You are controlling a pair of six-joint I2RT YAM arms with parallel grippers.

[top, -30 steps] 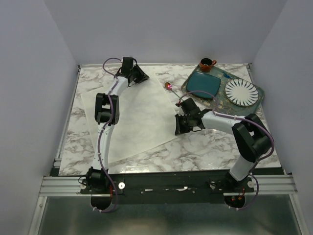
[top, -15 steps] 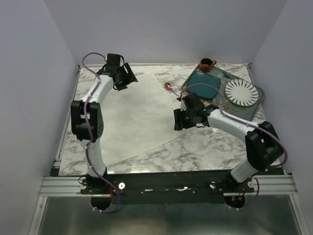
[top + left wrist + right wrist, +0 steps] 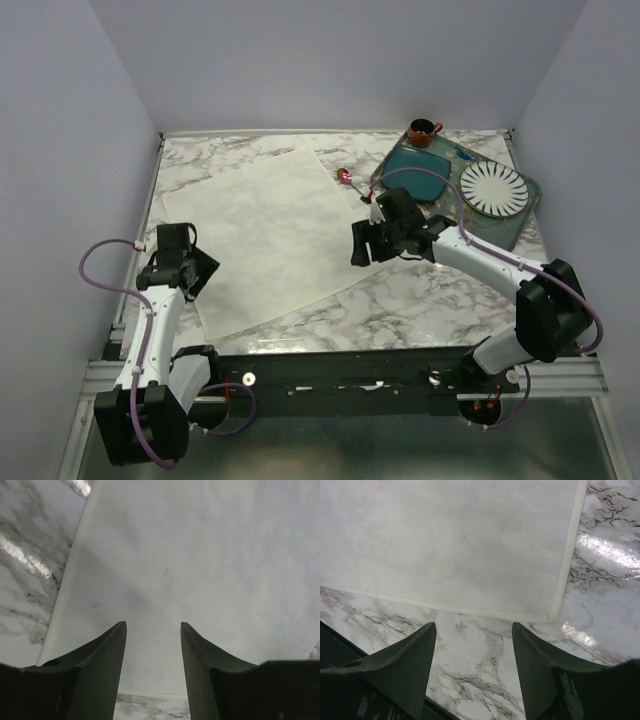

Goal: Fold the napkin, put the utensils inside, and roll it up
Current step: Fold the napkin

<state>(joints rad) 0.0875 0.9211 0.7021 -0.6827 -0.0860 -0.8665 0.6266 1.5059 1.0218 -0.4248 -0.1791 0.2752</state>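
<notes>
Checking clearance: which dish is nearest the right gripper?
The teal square plate, just beyond the right gripper; the white ribbed round plate lies farther right, the brown cup farther back.

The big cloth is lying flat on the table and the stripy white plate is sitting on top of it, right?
Not quite. The big cloth does lie flat on the table, but the stripy white plate is not on it. The plate sits on the green tray off to the right, apart from the cloth. The top view shows this.
</notes>
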